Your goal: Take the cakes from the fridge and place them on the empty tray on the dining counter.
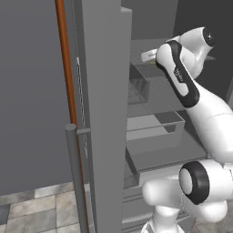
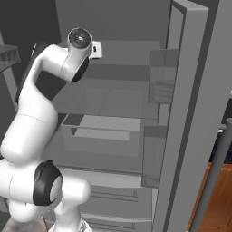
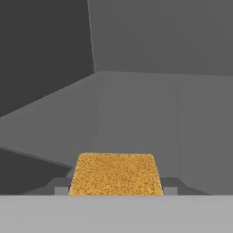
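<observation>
Gripping the orange-tan cake (image 3: 116,175) between part-closed fingers (image 3: 60,188), the hand (image 3: 116,190) reaches inside the fridge (image 1: 104,91).

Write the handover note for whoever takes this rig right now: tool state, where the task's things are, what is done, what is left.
Tool: inside the tall grey fridge, whose doors stand open; jaws closed on the small orange-tan square cake block, one fingertip at each side of it.
Done: fridge open, orange cake gripped.
Left: draw the arm out and carry this cake to the tray.
</observation>
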